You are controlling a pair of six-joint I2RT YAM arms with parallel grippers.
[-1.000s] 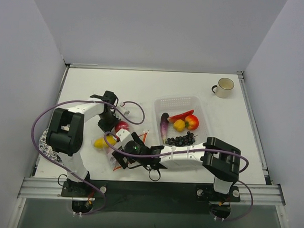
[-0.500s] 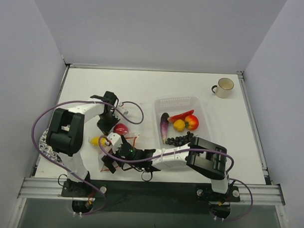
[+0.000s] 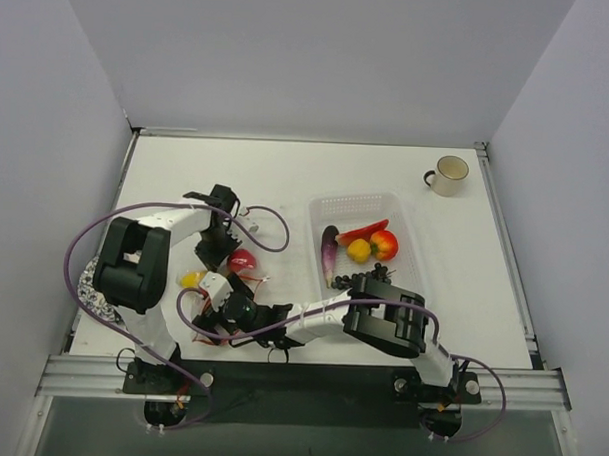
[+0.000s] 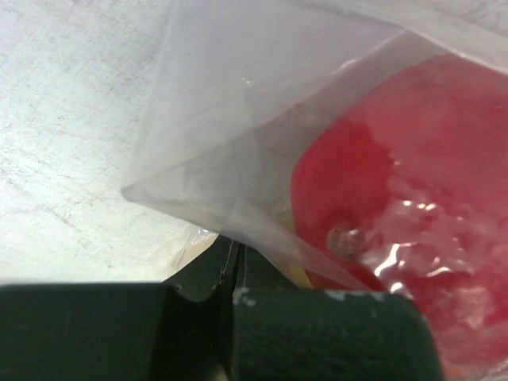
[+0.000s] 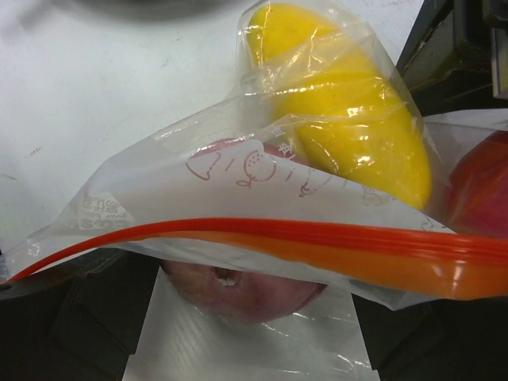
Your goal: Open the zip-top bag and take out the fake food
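1. left gripper (image 3: 221, 247): we log it well left of the white mesh basket (image 3: 360, 201). Its fingers are pressed together on a plain corner of the zip-top bag (image 4: 238, 159), with no zip in sight there. A red fruit (image 4: 397, 230) sits inside the film right beside the pinch.

2. zip-top bag: we place it left of the basket and apart from it, stretched between the two grippers. Its orange-red zip strip (image 5: 317, 242) looks open to us.

3. fake food (image 3: 360, 252): several pieces lie in the basket. In the bag we count the red fruit, a yellow piece (image 5: 349, 135) and a pink round fruit (image 5: 238, 294).

4. right gripper (image 5: 250, 325): it is also left of the basket and lower in the top view than the basket's near rim. It is the arm at the mouth end. Its fingers stand apart, one on either side of the bag, clamping nothing. The zip strip runs crosswise through that gap, from finger to finger. We judge its long axis lies along the closing direction, so the claw needs to turn or take a single lip.
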